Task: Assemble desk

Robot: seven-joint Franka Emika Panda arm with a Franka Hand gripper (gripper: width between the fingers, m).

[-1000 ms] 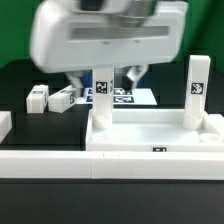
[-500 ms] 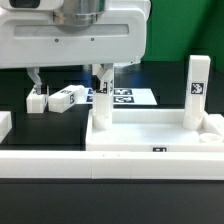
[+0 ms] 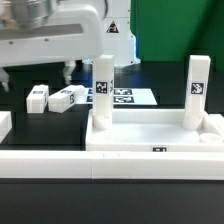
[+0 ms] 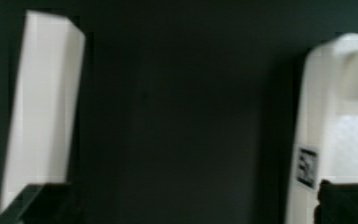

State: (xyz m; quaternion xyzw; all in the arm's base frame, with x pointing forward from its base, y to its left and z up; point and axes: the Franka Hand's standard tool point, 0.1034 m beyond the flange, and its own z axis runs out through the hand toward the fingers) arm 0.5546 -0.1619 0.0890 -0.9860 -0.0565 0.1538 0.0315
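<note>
1. Progress: about half done by my read. The desk slab (image 3: 150, 130) sits just behind the long white rail (image 3: 60, 165), with the first upright leg (image 3: 101, 85) at its corner on the exterior view's left and the second upright leg (image 3: 197, 85) at its right corner.
2. Cannot tell how firmly either is seated in its socket.
3. Left to do: the outer loose leg (image 3: 37, 98) and inner loose leg (image 3: 65, 98) lie flat on the black table (image 3: 50, 125), just beside each other and apart from the slab. The marker board (image 3: 135, 97) is beyond, toward the exterior view's right.
4. Gripper (image 3: 35, 73): jaws spread wide, nothing between them. It hovers above bare table, nearer the exterior camera than the two loose legs, and touches neither, as far as I can see.
5. Wrist view: gripper (image 4: 194, 205) shows bare table between the fingertips. A plain white block (image 4: 43, 100) and the tagged edge of the desk slab flank the gap, not the loose legs.
6. Next, judged: centre over one loose leg, descend, close. As it stands, the gripper is over the gap, so a shift is needed.
</note>
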